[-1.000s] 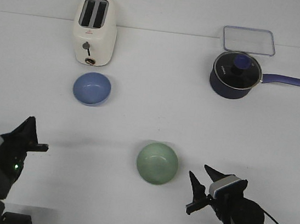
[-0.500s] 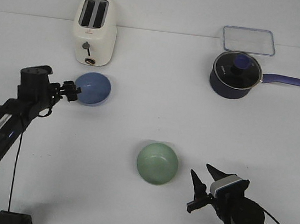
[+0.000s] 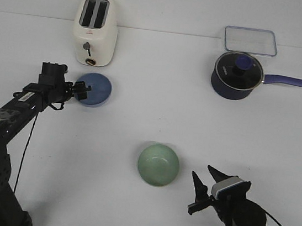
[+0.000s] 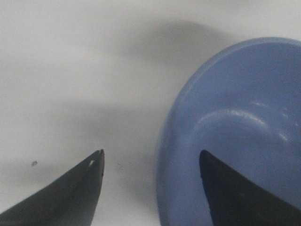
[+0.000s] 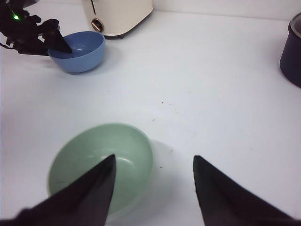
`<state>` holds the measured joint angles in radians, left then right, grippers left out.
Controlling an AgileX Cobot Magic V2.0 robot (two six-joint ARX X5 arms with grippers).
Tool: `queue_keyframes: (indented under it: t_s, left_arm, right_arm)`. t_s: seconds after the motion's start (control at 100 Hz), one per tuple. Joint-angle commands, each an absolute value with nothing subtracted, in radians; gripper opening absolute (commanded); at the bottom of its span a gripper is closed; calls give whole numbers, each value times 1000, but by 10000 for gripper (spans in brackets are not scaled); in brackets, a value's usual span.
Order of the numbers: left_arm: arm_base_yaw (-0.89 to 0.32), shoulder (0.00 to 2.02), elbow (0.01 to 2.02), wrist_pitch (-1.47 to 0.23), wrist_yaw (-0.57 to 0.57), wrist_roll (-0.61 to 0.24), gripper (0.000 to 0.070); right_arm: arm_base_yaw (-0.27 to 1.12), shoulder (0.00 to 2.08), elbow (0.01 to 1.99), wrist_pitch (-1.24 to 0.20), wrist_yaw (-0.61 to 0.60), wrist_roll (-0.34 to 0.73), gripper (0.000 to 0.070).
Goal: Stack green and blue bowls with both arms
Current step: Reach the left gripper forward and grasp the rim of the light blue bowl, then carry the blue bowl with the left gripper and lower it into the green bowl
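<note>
I read this as early in the job: nothing is stacked yet. The blue bowl [image 3: 94,89] sits on the counter [image 3: 156,114] just in front of the toaster [image 3: 95,30], and the green bowl [image 3: 158,164] sits well apart from it, nearer my side and toward the middle. Both rest upright and alone.

My left gripper [image 3: 80,91] is at the blue bowl's near-left rim. In the left wrist view its fingers [image 4: 75,193] are spread, one outside the wall over bare counter and the other inside the bowl [image 4: 235,141], so the rim lies between them but is not pinched yet. I judge the closing and lift are what comes next there.

My right gripper [image 3: 203,193] hovers well above the counter, just to the right of the green bowl, fingers apart and holding nothing. In the right wrist view one finger [image 5: 89,197] overlaps the green bowl's [image 5: 101,165] rim, though it does not touch.

What is left: grip, lift, carry one bowl over the other and set it inside.

For room, the stretch of counter between the two bowls looks open, so a carry from the blue bowl toward the green has a free path. The tight spot is behind the blue bowl, where the toaster stands close; I would lift up and pull toward me instead of pushing back. The saucepan [image 3: 237,75] and the clear container [image 3: 251,40] are far off at the back right, out of the way
</note>
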<state>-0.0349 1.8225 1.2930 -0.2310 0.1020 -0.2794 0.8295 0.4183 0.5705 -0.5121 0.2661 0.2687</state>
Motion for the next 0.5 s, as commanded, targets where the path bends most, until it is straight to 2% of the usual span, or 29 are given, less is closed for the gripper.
queue_keyframes:
  t_s: [0.0, 0.08, 0.19, 0.39, 0.49]
  left_arm:
    - [-35, 1853, 1316, -225, 102, -278, 315]
    - [-39, 1861, 1316, -232, 102, -278, 212]
    - [-40, 1854, 1316, -237, 103, -278, 0]
    - [-54, 1771, 1316, -247, 120, -277, 10]
    - [-76, 1669, 1316, -264, 198, -262, 10]
  right_arm:
    - [838, 420, 573, -500, 271, 267, 345]
    - [838, 420, 573, -501, 271, 269, 345]
    - [838, 420, 573, -503, 270, 278, 345]
    - [838, 420, 573, -515, 270, 279, 345]
    - [838, 420, 573, -522, 270, 279, 345]
